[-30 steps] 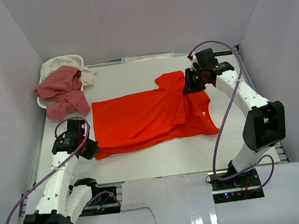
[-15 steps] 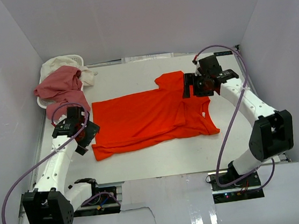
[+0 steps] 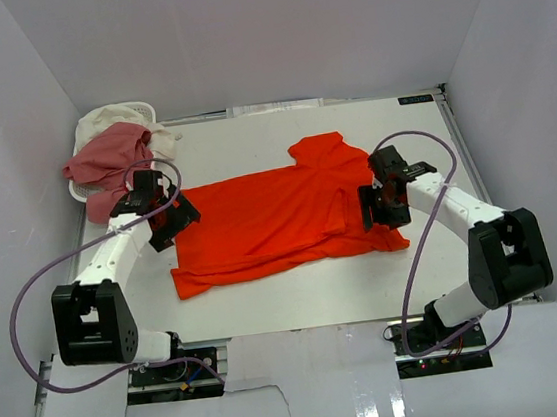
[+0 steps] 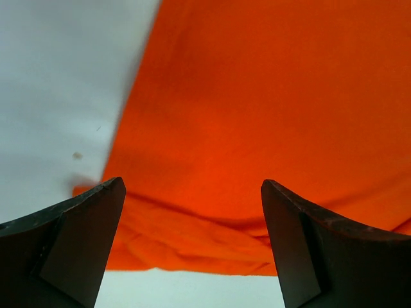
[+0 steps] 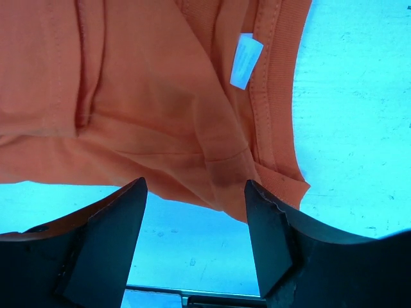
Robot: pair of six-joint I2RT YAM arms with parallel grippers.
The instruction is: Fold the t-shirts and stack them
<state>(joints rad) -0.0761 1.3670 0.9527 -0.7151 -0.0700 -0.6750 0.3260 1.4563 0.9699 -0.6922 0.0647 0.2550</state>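
We see L gripper [image 4: 192, 192] spread wide, nothing in it; orange-red t-shirt [image 3: 270, 220] lies flat just under its tips. R gripper [image 5: 196, 192] also parted, empty, over the collar w/ white tag [image 5: 246, 61]. Pink shirt [image 3: 107, 163] & cream shirt [image 3: 112, 117] heaped on basket [image 3: 80, 191], beyond L gripper.

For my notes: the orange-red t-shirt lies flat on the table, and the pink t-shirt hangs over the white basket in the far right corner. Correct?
Not quite. The top external view shows the white basket with the pink t-shirt in the far left corner, not the right. The orange-red t-shirt does lie flat on the table.
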